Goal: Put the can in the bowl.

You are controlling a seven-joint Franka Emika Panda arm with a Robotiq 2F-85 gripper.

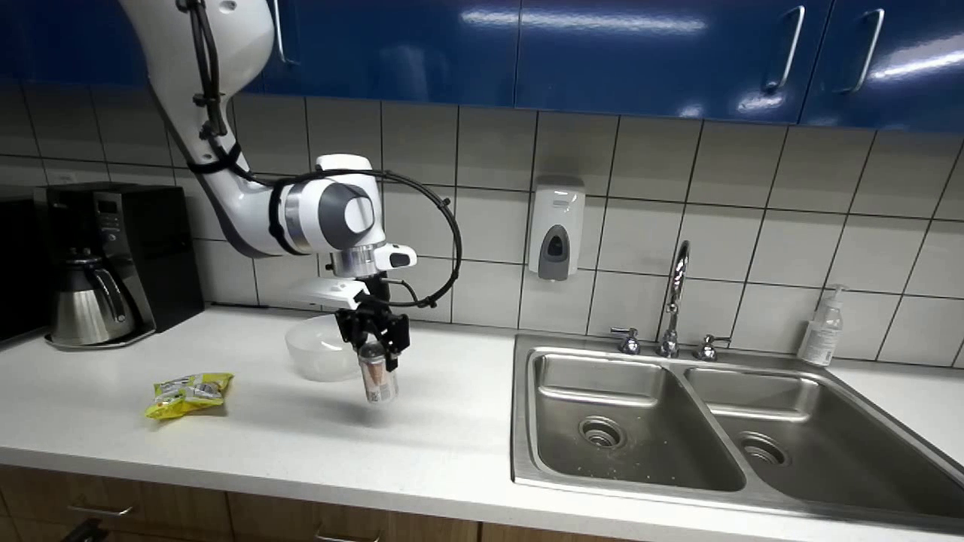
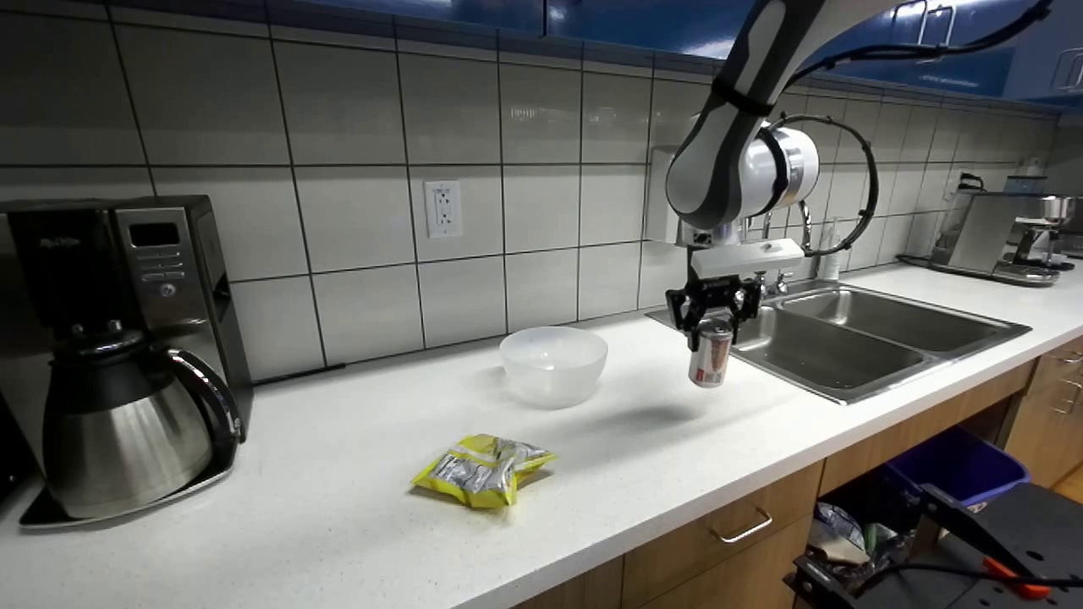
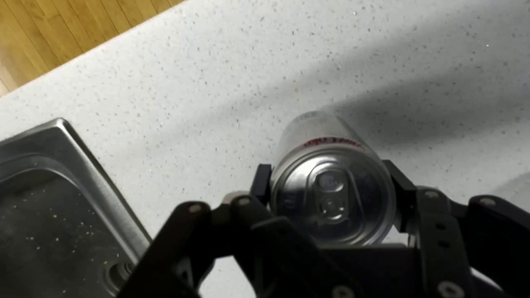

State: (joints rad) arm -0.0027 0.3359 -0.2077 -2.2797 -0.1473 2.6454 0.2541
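Open btwn can [image 2: 711, 357] & bowl [image 2: 554, 382] (ht. clearance unclr.); packet [image 2: 484, 470] aside.

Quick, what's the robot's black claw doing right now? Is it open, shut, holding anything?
Gripper: closed on the silver drink can, holding it above the white countertop.
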